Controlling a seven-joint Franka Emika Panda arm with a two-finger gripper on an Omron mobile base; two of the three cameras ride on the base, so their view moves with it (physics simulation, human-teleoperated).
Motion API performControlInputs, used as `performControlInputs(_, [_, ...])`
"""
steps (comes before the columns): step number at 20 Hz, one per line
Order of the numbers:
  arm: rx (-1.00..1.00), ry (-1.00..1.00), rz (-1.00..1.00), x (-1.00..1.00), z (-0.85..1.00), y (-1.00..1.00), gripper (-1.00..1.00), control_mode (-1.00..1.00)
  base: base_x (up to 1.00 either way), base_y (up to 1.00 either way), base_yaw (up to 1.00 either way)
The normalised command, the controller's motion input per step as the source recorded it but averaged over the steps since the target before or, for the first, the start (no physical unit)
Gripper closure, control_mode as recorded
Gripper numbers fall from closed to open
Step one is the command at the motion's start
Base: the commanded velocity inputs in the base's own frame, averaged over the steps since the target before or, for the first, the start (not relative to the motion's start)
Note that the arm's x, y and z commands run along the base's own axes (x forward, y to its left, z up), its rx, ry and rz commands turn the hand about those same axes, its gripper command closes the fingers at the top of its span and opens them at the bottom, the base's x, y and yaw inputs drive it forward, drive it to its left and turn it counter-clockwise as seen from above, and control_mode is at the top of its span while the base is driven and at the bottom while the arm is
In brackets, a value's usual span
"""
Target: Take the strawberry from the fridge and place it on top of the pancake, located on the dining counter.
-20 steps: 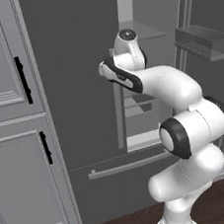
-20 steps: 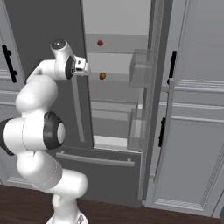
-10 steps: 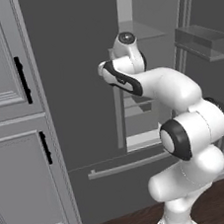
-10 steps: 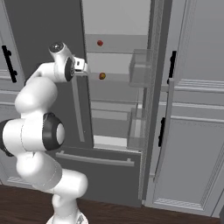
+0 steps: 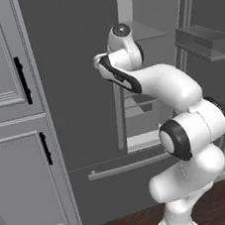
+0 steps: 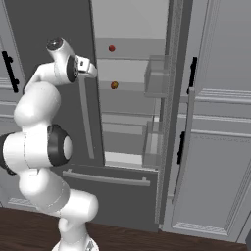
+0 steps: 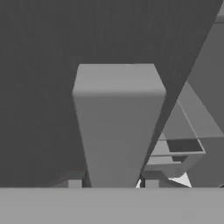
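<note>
where fingers (image 7: 75, 183) flank it, flat matte grey bar handle (image 7: 117, 127), dark fridge (image 5: 75, 79)

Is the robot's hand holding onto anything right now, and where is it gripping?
No: the gripper is open around the fridge's left door handle, the light-grey vertical bar, near its upper end.

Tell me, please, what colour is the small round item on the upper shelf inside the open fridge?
It is dark red, sitting on the upper shelf of the fridge; the right base view shows it best.
</note>
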Motion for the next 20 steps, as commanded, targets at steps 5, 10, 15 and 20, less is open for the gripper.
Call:
performControlInputs(5, [0.25, -0.75, 0.00, -0.44, -0.96, 0.00, 1.00, -1.00, 0.00, 0.00, 0.00])
performControlInputs(10, [0.13, -0.32, -0.02, -0.38, -0.45, 0.10, 1.00, -1.00, 0.00, 0.00, 0.00])
performControlInputs(15, [-0.03, -0.01, -0.25, -0.77, 0.00, 0.90, 1.00, -1.00, 0.00, 0.00, 0.00])
performControlInputs(20, [-0.08, 0.06, -0.37, -0.71, 0.00, 1.00, 1.00, -1.00, 0.00, 0.00, 0.00])
